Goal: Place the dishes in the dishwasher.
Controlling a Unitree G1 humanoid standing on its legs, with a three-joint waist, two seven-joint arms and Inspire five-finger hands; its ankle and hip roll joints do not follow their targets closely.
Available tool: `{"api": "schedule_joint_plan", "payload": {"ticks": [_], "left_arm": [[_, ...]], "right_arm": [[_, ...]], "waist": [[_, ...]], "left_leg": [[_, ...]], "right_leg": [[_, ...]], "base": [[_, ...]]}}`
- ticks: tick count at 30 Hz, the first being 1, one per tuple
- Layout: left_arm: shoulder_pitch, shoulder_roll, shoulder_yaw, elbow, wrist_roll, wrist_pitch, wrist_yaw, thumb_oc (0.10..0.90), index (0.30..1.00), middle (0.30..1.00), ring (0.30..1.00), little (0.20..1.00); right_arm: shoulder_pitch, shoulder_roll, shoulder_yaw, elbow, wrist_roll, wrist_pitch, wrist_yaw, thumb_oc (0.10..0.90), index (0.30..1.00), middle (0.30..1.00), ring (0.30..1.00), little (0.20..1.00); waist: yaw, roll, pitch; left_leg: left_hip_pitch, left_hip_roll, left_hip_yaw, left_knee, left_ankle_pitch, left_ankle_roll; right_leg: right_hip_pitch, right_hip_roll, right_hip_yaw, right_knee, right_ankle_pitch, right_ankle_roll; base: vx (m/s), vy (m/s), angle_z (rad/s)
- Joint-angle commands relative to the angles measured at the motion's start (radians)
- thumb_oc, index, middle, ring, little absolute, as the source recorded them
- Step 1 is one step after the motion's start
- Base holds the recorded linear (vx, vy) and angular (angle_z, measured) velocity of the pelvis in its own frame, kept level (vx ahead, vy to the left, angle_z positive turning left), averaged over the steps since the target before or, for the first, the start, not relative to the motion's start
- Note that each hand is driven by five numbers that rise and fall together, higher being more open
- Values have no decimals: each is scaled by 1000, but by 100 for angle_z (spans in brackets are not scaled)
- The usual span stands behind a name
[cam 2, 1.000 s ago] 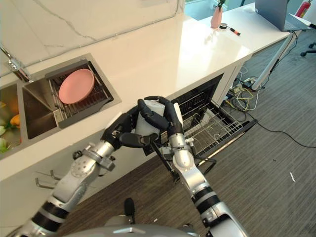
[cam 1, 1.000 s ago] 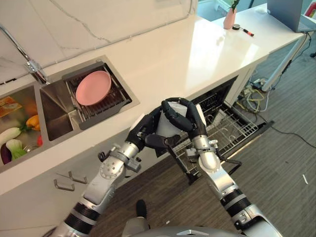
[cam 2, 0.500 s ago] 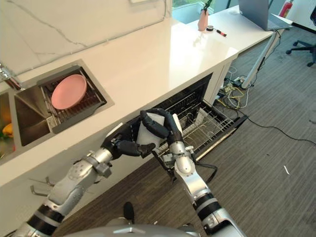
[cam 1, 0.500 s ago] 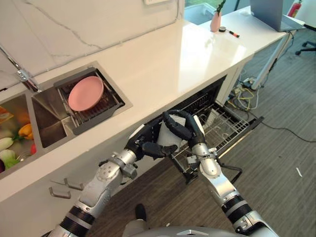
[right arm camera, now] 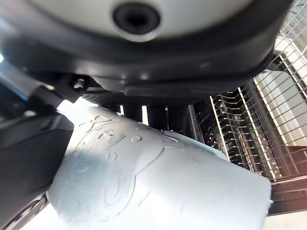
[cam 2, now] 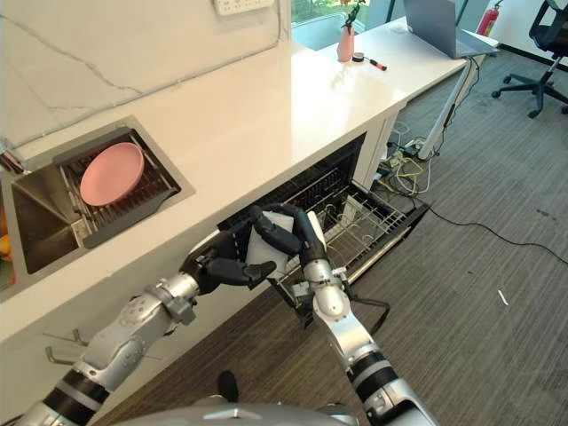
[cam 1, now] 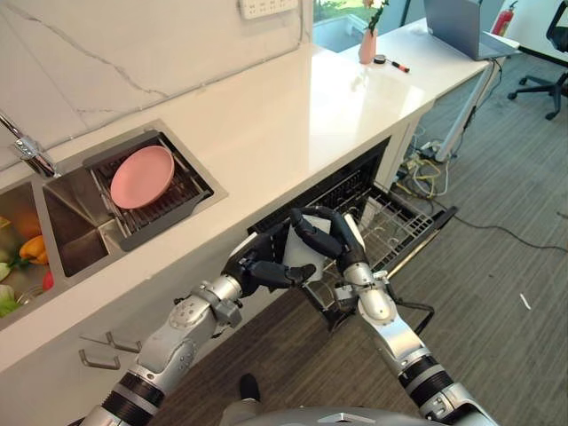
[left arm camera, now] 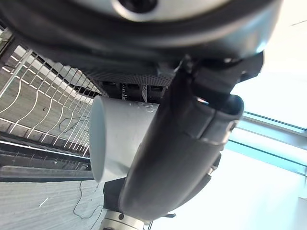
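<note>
Right hand grasps pale cup, left hand open beside it, over dishwasher rack; release risks dropping it onto tines

Around me: white counter along a marbled wall with a white socket plate at the top. My left side has a steel sink with a chrome tap and vegetables in the far-left basin. Farther off, a white desk carries a pink vase with a plant, a small dark round item with a red-and-black marker beside it, and a laptop. Cables tangled on the grey floor near that desk's leg. Office chair and red extinguisher at far right.
</note>
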Motion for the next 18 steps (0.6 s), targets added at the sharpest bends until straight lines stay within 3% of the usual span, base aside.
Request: {"api": "schedule_joint_plan", "payload": {"ticks": [1, 3, 6, 8, 9, 11, 14, 18], "left_arm": [[173, 203, 117, -114, -134, -97, -189, 800, 900, 900, 900, 900], [212, 207, 181, -115, -115, -121, -176, 800, 900, 900, 900, 900], [226, 209, 320, -148, 45, -224, -119, 800, 900, 900, 900, 900], [227, 208, 320, -149, 47, -224, -118, 800, 900, 900, 900, 900], [208, 149, 343, -167, 16, -228, -101, 800, 900, 900, 900, 900], [196, 121, 339, -183, -68, -195, -115, 800, 900, 900, 900, 900], [188, 113, 328, -188, -182, -147, -150, 800, 900, 900, 900, 900], [190, 119, 369, -168, -239, -150, -148, 800, 900, 900, 900, 900]], "right_arm": [[-121, -281, -463, 266, -6, 42, -262, 400, 300, 300, 300, 300], [-112, -301, -478, 281, -10, 36, -267, 400, 300, 300, 300, 300], [-73, -340, -542, 292, -26, 22, -290, 400, 300, 300, 300, 300], [-73, -340, -542, 292, -27, 21, -290, 400, 300, 300, 300, 300], [-67, -347, -555, 300, -35, 29, -296, 400, 300, 300, 300, 300], [-68, -352, -556, 305, -35, 41, -288, 400, 300, 300, 300, 300], [-74, -352, -550, 312, -31, 49, -275, 400, 300, 300, 300, 300], [-71, -355, -547, 318, -29, 50, -271, 400, 300, 300, 300, 300]], "waist": [[62, 36, -67], [70, 36, -69], [92, 33, -69], [91, 33, -69], [98, 29, -69], [97, 29, -67], [94, 29, -67], [95, 31, -65]], "left_leg": [[103, 24, 42, 5, -106, -22], [100, 23, 38, 5, -105, -23], [90, 21, 17, 5, -102, -25], [90, 21, 16, 5, -102, -25], [88, 22, 10, 5, -101, -26], [89, 22, 8, 5, -101, -25], [92, 23, 11, 5, -100, -25], [94, 24, 14, 5, -98, -27]], "right_leg": [[-46, -13, 16, 12, -6, 26], [-45, -13, 12, 12, -7, 26], [-38, -14, -4, 12, -13, 25], [-38, -14, -5, 12, -13, 25], [-35, -14, -12, 12, -17, 23], [-34, -14, -13, 12, -17, 23], [-34, -13, -11, 12, -15, 23], [-32, -12, -10, 12, -13, 23]], "base": [[-6, 0, -10], [2, 0, -3], [1, -4, 9], [6, -9, 10], [4, -13, 9], [-3, -9, 7], [0, 0, 0], [0, 0, 0]]}}
